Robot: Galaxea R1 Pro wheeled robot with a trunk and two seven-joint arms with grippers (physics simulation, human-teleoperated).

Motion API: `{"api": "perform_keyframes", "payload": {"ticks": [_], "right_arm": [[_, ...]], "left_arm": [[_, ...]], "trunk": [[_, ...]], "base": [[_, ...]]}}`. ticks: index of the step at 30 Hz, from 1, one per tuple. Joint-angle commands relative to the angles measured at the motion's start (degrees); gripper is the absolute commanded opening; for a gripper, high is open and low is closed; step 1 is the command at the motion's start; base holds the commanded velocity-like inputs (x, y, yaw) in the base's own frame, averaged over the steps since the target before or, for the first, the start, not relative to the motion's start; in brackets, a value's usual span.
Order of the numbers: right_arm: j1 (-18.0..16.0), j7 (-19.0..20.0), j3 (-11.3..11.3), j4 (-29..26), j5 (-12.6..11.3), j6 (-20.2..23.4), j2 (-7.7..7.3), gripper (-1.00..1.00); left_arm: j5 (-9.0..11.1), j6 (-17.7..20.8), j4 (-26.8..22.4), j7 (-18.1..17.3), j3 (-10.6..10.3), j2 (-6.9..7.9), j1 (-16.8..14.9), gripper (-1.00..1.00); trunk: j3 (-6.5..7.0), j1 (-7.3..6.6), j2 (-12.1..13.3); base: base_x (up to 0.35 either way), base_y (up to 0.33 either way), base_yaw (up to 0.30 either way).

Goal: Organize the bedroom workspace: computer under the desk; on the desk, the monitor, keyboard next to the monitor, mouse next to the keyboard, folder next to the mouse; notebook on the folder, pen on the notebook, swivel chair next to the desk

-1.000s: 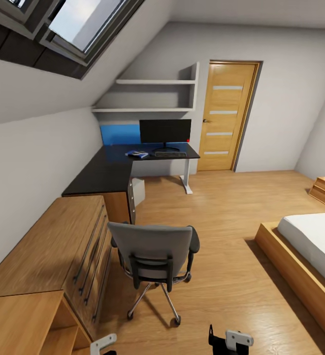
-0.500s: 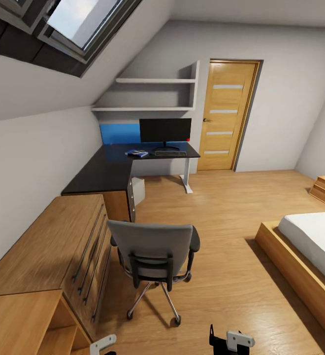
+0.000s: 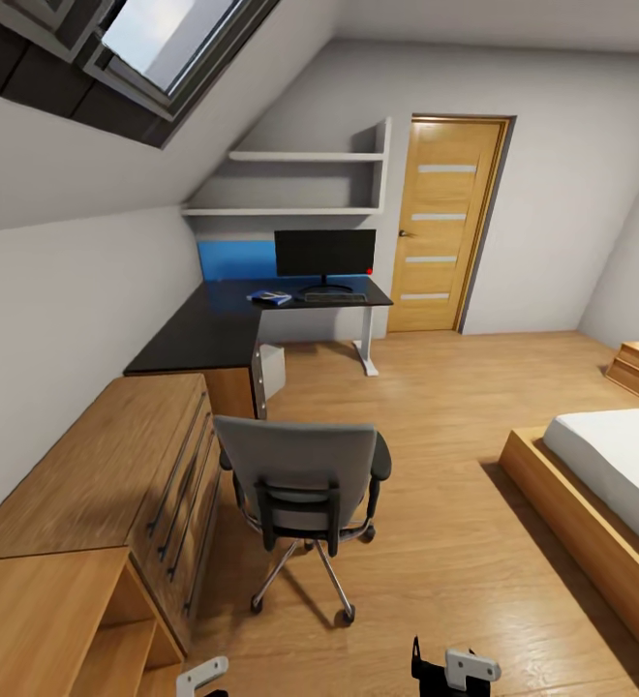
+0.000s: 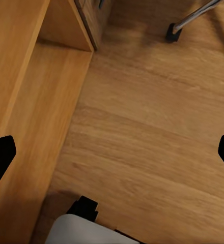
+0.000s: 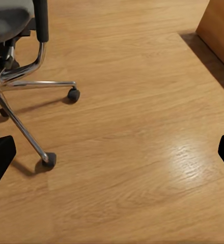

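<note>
On the desk [image 3: 213, 329]: monitor [image 3: 324, 254], keyboard [image 3: 334, 297] before it, folder [image 3: 269, 298] beside the keyboard. Computer [image 3: 272, 370] under the desk. Mouse, notebook, pen: too small to tell. Swivel chair [image 3: 300, 484] well short of the desk; judged the remaining step. Left gripper [image 4: 112, 152] and right gripper [image 5: 112, 152]: fingers spread, empty.

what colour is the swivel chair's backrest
Grey, with black armrests; the swivel chair shows best in the head view.
</note>
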Motion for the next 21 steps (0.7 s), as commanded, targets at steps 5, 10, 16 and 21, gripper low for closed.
{"api": "perform_keyframes", "payload": {"ticks": [5,10,16,21], "right_arm": [[0.0,-0.5,0.5,0.0,-0.1,-0.1,0.0,1.0],[0.0,-0.5,0.5,0.0,-0.1,-0.1,0.0,1.0],[0.0,-0.5,0.5,0.0,-0.1,-0.1,-0.01,1.0],[0.0,-0.4,0.5,0.1,-0.1,0.0,-0.02,1.0]], "left_arm": [[0.7,-0.3,0.0,0.3,-0.5,0.02,-0.1,1.0],[0.7,-0.3,0.0,0.3,-0.5,0.02,0.0,1.0],[0.8,-0.3,0.0,0.3,-0.5,0.02,-0.1,1.0],[0.8,-0.4,0.0,0.3,-0.5,0.03,-0.1,1.0]], "trunk": [[-0.97,1.1,-2.1],[-1.87,2.2,-4.1],[-2.95,3.52,-6.5],[-3.84,4.62,-8.5]], "base": [[-0.015,0.0,0.0],[-0.004,0.0,0.0],[-0.001,0.0,0.0],[0.0,0.0,0.0]]}}
